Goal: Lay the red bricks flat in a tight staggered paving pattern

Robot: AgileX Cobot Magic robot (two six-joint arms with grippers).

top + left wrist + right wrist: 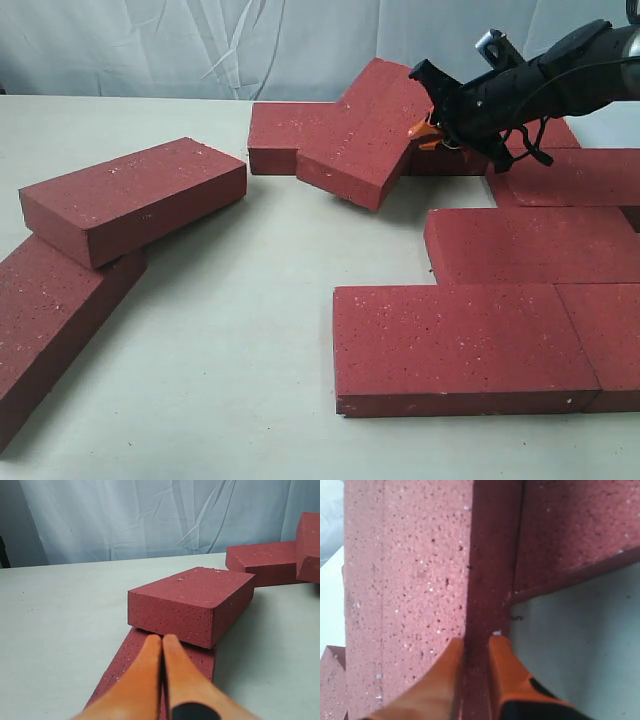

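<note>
My right gripper (426, 130) (476, 645) is shut on the edge of a red brick (365, 135) (410, 580), which it holds tilted with its near corner just above the table. Behind it another brick (283, 130) lies flat. At the right, several bricks lie flat and edge to edge: a front one (460, 345), one beside it (610, 340), and one behind (535, 245). At the left one brick (135, 198) (192, 602) rests askew on a lower brick (50, 320) (130, 660). My left gripper (162, 639) is shut and empty over that lower brick; the exterior view does not show it.
The off-white table (240, 330) shows bare surface between the left stack and the right group. A pale crumpled curtain (200, 45) hangs at the back. One more brick (575, 175) lies under the right arm (560, 75).
</note>
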